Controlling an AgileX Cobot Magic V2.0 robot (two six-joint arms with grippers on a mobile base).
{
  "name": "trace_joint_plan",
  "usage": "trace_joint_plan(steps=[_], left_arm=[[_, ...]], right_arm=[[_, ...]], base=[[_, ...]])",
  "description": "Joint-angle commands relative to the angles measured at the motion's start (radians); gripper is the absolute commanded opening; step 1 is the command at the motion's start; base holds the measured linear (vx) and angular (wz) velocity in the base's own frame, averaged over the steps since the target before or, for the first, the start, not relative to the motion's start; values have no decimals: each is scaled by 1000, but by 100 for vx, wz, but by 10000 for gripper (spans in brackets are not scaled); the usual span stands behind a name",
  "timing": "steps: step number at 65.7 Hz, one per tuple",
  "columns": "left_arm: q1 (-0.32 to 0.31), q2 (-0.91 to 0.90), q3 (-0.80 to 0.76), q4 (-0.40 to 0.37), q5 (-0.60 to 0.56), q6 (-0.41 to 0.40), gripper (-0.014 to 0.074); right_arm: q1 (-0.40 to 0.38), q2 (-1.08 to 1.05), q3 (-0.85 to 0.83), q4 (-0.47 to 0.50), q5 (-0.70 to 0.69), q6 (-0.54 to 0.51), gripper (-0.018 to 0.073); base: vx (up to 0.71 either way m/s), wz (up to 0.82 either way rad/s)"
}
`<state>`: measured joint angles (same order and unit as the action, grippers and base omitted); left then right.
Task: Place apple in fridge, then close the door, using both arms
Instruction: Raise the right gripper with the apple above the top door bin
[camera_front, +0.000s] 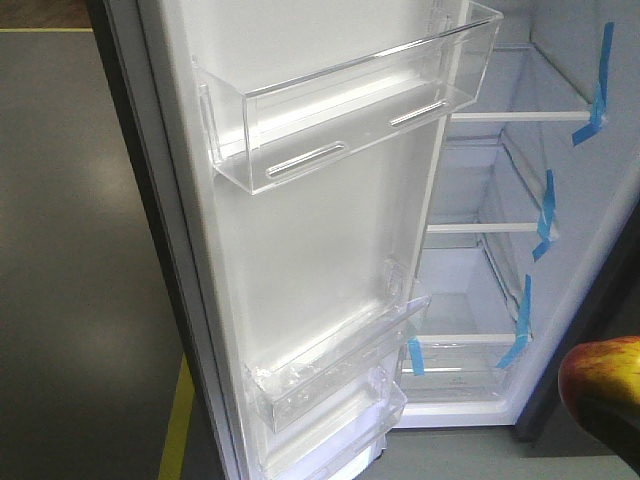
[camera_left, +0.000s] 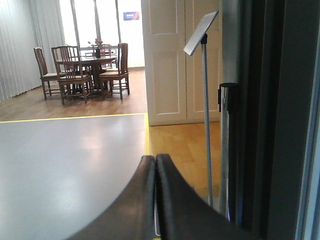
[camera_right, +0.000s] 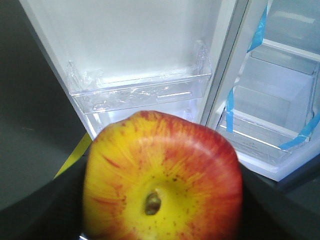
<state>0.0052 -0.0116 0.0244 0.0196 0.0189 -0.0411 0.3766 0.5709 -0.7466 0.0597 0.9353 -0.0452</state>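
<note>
The right gripper (camera_right: 162, 212) clamps the apple (camera_right: 162, 170) on both sides, just right of the open door's (camera_front: 320, 240) lower bin (camera_front: 335, 375). The left gripper (camera_left: 155, 167), fingers pressed together and empty, is beside the door's dark outer face. A distant blue sign (camera_left: 131, 15) is too small to read.

The door (camera_front: 300, 260) stands open left of the fridge compartment (camera_front: 470, 290), with one bin (camera_front: 350, 120) high on its inner lining and two more bins (camera_front: 330, 375) stacked near its foot; inside the compartment the shelves (camera_front: 505, 116) sit one above another, tape strips (camera_front: 598, 85) at their right front ends. The apple (camera_right: 162, 175) sits before the compartment's lower right corner, between the fingers (camera_right: 42, 220) of the right gripper (camera_right: 160, 222), with the door's lower bins behind it to the left. The left gripper (camera_left: 155, 172) is at the door's outer side, the sign stand (camera_left: 205, 100) just left of the door's edge and the table and chairs (camera_left: 85, 70) far behind
</note>
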Motion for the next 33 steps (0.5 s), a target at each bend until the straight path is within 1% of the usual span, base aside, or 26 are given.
trace_joint_plan(steps=[1, 8, 18, 25, 33], left_arm=[[-5, -16, 28, -1, -70, -9, -6], [-5, -16, 28, -1, -70, -9, -6], [-5, -16, 28, -1, -70, -9, -6], [-5, -16, 28, -1, -70, -9, -6], [-5, -16, 28, -1, -70, -9, -6]], right_arm=[[1, 3, -26, 0, -72, -7, 133], [1, 3, -26, 5, -78, -1, 133], [1, 3, -26, 10, -140, 0, 133], [1, 9, -35, 23, -265, 1, 133], [1, 75, -93, 52, -427, 1, 134]], base=[[0, 0], [0, 0], [0, 0], [0, 0], [0, 0]])
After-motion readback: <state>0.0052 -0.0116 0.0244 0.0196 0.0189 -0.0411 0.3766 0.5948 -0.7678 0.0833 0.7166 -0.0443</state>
